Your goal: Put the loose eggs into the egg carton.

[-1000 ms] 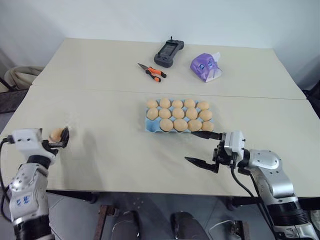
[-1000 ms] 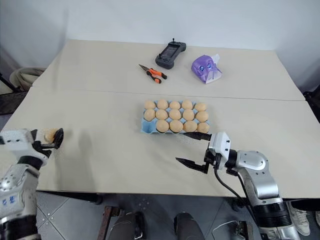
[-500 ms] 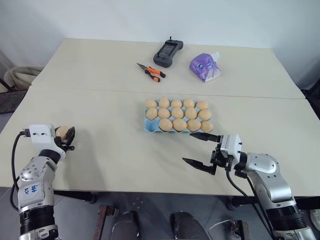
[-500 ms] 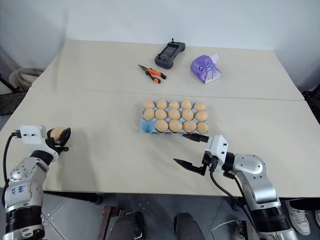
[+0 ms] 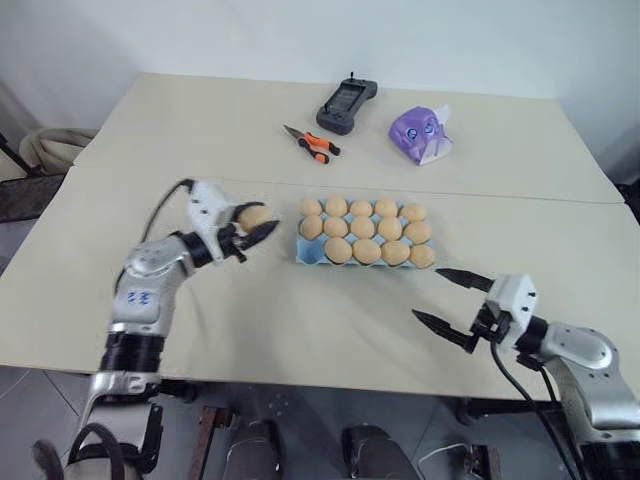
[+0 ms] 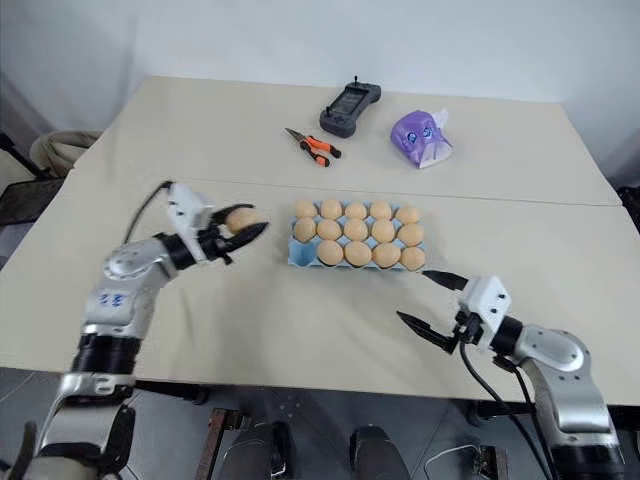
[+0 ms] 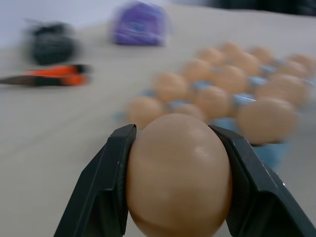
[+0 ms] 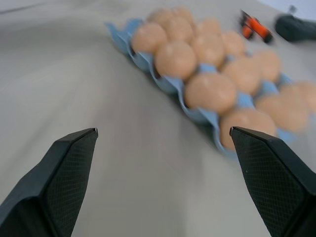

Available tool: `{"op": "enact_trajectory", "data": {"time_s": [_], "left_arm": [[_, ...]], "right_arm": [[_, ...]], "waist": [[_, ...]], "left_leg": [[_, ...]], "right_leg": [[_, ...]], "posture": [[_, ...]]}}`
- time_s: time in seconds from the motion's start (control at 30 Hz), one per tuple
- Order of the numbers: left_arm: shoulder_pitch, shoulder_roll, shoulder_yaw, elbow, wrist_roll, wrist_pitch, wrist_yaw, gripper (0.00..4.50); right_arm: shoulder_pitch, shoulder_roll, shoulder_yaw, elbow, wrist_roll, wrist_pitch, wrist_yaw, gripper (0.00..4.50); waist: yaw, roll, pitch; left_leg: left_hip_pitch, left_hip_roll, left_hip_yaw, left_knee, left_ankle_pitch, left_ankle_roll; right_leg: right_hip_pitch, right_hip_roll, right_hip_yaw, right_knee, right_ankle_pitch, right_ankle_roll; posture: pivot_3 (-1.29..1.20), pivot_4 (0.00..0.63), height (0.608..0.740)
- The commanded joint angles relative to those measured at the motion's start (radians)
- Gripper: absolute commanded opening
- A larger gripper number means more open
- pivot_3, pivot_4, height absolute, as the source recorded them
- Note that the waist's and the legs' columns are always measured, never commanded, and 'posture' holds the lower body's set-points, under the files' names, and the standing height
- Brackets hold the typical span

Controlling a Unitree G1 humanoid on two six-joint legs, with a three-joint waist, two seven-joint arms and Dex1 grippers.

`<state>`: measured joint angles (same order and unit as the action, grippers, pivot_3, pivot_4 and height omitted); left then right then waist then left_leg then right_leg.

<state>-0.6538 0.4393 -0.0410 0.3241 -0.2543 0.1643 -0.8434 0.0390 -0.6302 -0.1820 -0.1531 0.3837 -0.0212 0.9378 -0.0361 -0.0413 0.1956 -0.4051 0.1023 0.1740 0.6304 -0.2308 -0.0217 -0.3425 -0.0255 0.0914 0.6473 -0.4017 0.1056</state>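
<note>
Left eye view — my left gripper clamping egg, hovering just left of carton. Empty front-left cup lying nearest — left arm closer. Right gripper gaping wide, holding nothing, beside carton's right end.

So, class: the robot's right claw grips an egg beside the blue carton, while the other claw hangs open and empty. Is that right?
Wrong arm. The left claw grips the egg beside the blue carton; the right claw is the open, empty one. The left eye view shows both.

Two beige tables abutting, white wall behind
</note>
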Motion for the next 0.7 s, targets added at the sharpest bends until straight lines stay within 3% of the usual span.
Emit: {"op": "enact_trajectory", "data": {"time_s": [0.03, 0.33, 0.43, 0.6, 0.7], "left_arm": [[-0.052, -0.022, -0.032, 0.054, 0.019, -0.047, -0.058, 2.26], [-0.127, -0.049, -0.059, 0.186, 0.06, -0.125, -0.112, 2.26], [-0.126, -0.045, -0.059, 0.192, 0.06, -0.139, -0.138, 2.9], [-0.096, -0.02, -0.026, 0.158, 0.047, -0.157, -0.16, 4.48], [-0.086, 0.01, 0.018, 0.151, 0.04, -0.198, -0.144, 4.48]], "right_arm": [[0.03, 0.004, -0.042, -0.087, 0.013, 0.001, -0.044, 4.5], [0.087, 0.02, -0.042, -0.194, 0.017, 0.046, -0.124, 4.5], [0.085, 0.021, -0.038, -0.199, 0.016, 0.049, -0.131, 4.5], [0.06, 0.021, -0.025, -0.183, 0.019, 0.046, -0.124, 4.5], [0.031, 0.02, -0.01, -0.163, 0.019, 0.047, -0.108, 4.5]], "waist": [[-0.008, 0.0, 0.0], [-0.018, 0.0, 0.0], [-0.017, 0.0, 0.0], [-0.019, 0.0, 0.0], [-0.02, 0.0, 0.0]], "left_leg": [[0.0, 0.0, 0.0, 0.0, 0.0, 0.0], [0.0, 0.0, -0.001, 0.003, 0.0, 0.0], [0.0, 0.0, -0.002, 0.003, 0.001, 0.001], [0.0, 0.0, -0.002, 0.003, 0.001, 0.001], [0.0, 0.0, -0.002, 0.003, 0.001, 0.001]], "right_leg": [[0.0, 0.0, 0.0, 0.0, 0.0, 0.0], [0.0, -0.001, 0.001, 0.004, 0.0, 0.0], [0.0, -0.001, 0.001, 0.005, 0.0, 0.0], [0.0, -0.001, 0.0, 0.005, 0.0, 0.0], [-0.001, 0.0, 0.001, 0.006, 0.0, 0.0]], "posture": [[0.0, 0.15, 0.74], [0.0, 0.15, 0.74], [0.0, 0.15, 0.74], [0.0, 0.15, 0.74], [0.0, 0.15, 0.74]]}}
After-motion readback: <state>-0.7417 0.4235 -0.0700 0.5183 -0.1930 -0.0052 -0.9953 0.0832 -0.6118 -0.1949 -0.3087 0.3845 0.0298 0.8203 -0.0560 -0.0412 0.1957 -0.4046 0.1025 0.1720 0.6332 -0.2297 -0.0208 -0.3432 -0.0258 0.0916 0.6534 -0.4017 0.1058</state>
